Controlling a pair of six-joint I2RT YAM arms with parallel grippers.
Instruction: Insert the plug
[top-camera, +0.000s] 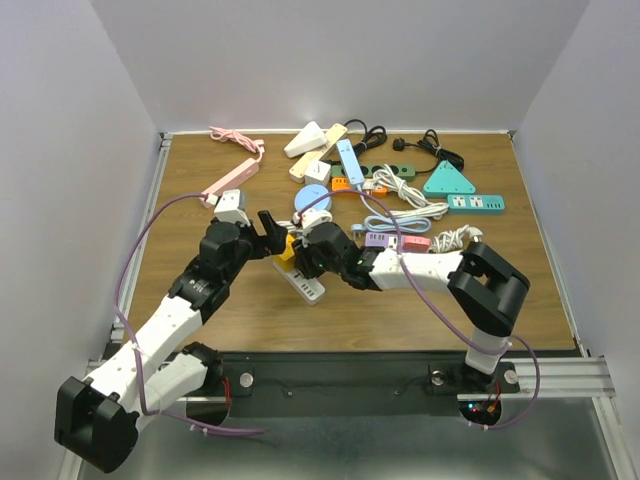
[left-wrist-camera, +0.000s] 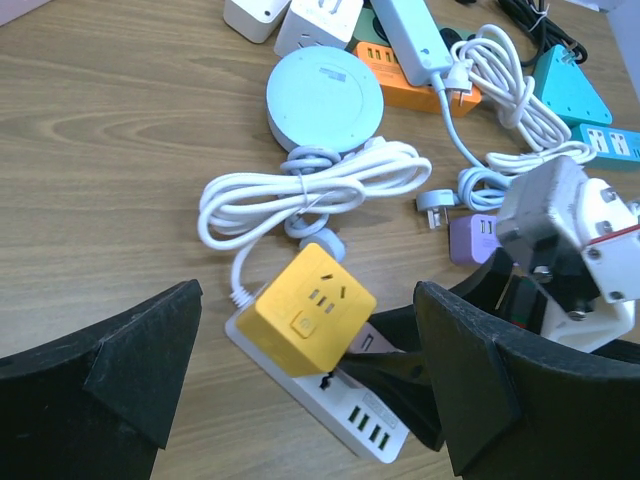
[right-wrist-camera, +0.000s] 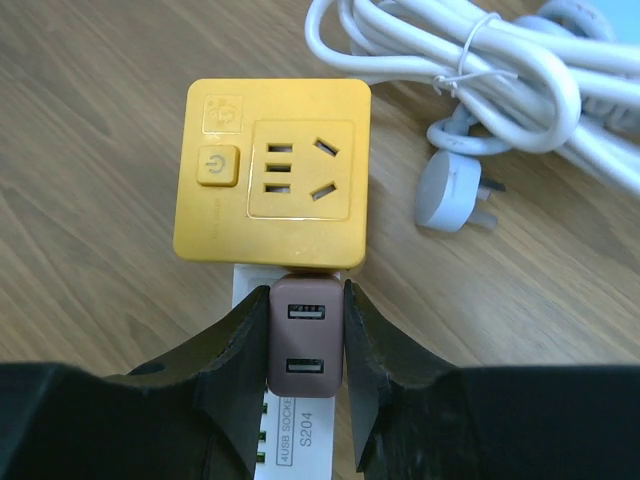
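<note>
A white power strip (right-wrist-camera: 318, 440) lies on the wooden table, with a yellow cube socket (right-wrist-camera: 272, 170) sitting on its far end. My right gripper (right-wrist-camera: 305, 295) is shut on a brown two-port USB charger plug (right-wrist-camera: 306, 340), held on top of the strip right against the cube. In the top view the right gripper (top-camera: 312, 262) is at the strip (top-camera: 305, 286) beside the cube (top-camera: 286, 247). My left gripper (left-wrist-camera: 310, 330) is open and empty, hovering over the cube (left-wrist-camera: 315, 300) and the strip (left-wrist-camera: 370, 425). Whether the plug's prongs are in the socket is hidden.
A bundled white cable (right-wrist-camera: 480, 60) with its plug (right-wrist-camera: 452, 190) lies just beyond the cube. Behind it are a round pale-blue socket (top-camera: 314, 200), an orange strip (top-camera: 345, 184), a purple adapter (top-camera: 378, 240), a teal triangular socket (top-camera: 448, 180) and a pink strip (top-camera: 232, 180).
</note>
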